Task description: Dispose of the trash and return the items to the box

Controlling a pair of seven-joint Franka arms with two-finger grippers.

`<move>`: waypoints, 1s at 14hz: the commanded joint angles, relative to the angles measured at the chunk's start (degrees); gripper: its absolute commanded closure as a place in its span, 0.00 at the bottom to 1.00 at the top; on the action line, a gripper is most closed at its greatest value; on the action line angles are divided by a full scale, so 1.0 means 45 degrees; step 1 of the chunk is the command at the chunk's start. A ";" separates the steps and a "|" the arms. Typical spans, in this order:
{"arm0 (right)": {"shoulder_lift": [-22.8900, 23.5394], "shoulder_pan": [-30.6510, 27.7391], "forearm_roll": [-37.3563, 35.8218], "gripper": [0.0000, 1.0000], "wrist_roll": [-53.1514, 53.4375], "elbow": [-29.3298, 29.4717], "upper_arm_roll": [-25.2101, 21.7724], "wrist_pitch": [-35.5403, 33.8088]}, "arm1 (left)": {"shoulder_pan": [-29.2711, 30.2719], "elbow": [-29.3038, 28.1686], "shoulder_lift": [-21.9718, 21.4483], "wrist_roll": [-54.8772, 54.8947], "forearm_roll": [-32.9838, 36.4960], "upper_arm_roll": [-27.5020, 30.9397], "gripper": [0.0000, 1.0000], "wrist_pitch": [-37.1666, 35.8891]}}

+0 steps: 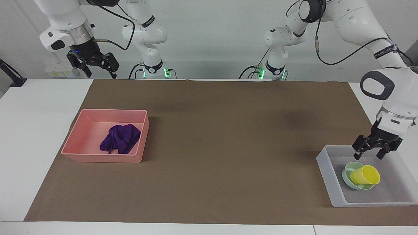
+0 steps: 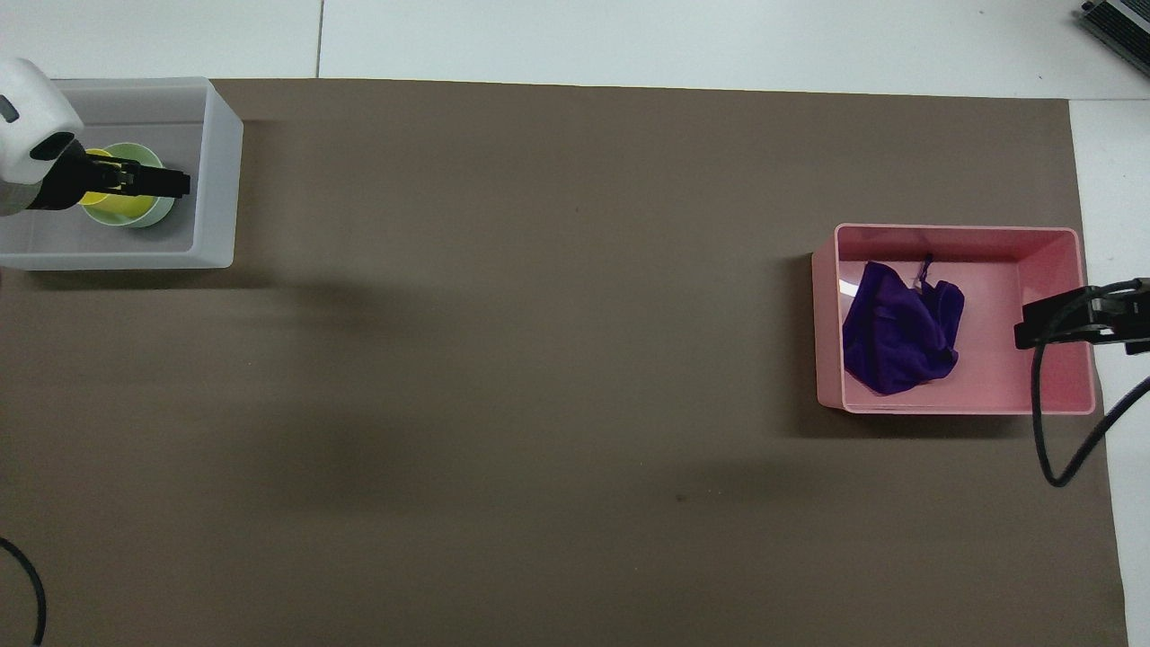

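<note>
The yellow cup [image 1: 364,174] lies tipped on its side in the mint-green bowl [image 1: 347,173], inside the translucent box [image 1: 326,173] at the left arm's end of the table. My left gripper [image 1: 369,153] hangs open and empty just above the cup and bowl. In the overhead view the left gripper [image 2: 175,182] covers most of the cup [image 2: 112,208] and part of the bowl [image 2: 160,212] in the box [image 2: 220,171]. The purple rag [image 1: 120,138] [image 2: 898,332] lies in the pink bin [image 1: 104,159] [image 2: 1051,400]. My right gripper [image 1: 99,73] [image 2: 1047,323] waits open, raised over the pink bin's edge.
A brown mat [image 1: 209,147] covers most of the white table [image 1: 36,130]. The two bins stand at opposite ends of it. The right arm's black cable [image 2: 1047,440] hangs over the mat's edge beside the pink bin.
</note>
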 commanded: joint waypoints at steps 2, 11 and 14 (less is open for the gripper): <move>-0.0388 -0.0052 -0.0574 0.00 -0.0282 -0.0605 0.0064 0.0349 | -0.0657 -0.0516 -0.1402 0.0212 0.0005 0.0199 0.00 -0.1495; -0.0349 -0.0052 -0.0111 0.00 0.0049 -0.0586 0.0064 0.0681 | -0.1908 0.1824 -0.1561 -0.1624 0.1490 0.0043 0.00 -0.4092; -0.0349 -0.0052 0.0126 0.00 0.0109 -0.0586 0.0064 0.0681 | -0.1791 0.1929 -0.1890 -0.1682 0.1392 0.0062 0.00 -0.5867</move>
